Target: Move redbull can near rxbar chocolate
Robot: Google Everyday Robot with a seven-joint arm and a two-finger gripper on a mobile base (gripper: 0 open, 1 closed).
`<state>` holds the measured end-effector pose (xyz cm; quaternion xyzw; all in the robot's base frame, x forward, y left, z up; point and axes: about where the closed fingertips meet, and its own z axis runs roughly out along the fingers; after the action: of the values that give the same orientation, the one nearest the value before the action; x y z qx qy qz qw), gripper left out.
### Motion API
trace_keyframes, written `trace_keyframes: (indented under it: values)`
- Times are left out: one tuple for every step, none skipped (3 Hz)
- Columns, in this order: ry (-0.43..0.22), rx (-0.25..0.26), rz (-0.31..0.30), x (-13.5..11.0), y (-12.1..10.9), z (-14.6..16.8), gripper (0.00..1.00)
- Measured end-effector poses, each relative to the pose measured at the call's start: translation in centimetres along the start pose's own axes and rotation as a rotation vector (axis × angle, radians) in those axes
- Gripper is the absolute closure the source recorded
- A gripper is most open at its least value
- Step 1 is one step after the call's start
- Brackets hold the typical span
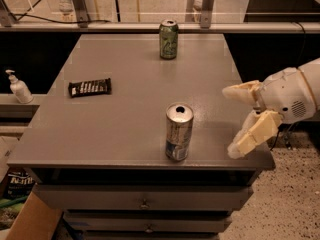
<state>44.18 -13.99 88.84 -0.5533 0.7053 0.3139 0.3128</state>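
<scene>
The redbull can (179, 131), slim and silver with blue patches, stands upright near the front edge of the grey table (130, 114). The rxbar chocolate (90, 87), a flat dark bar with white lettering, lies at the table's left side, well apart from the can. My gripper (231, 121) comes in from the right over the table's front right corner, level with the can and about a can's height to its right. Its two cream fingers are spread apart and hold nothing.
A green can (168, 39) stands upright at the back middle of the table. A white pump bottle (18, 87) sits on a ledge to the left. Drawers (145, 202) are under the tabletop. A cardboard box (30, 221) is at the lower left.
</scene>
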Motion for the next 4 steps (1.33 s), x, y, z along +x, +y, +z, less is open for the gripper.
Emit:
trace_keyframes:
  values:
    - [-0.170, -0.055, -0.043, -0.9, 2.2, 2.8, 0.00]
    - [-0.289, -0.093, -0.104, -2.4, 3.9, 5.4, 0.00]
    - [-0.366, -0.121, -0.143, -4.2, 5.1, 8.2, 0.00]
    - [-0.396, -0.125, -0.140, -5.6, 5.7, 10.0, 0.17]
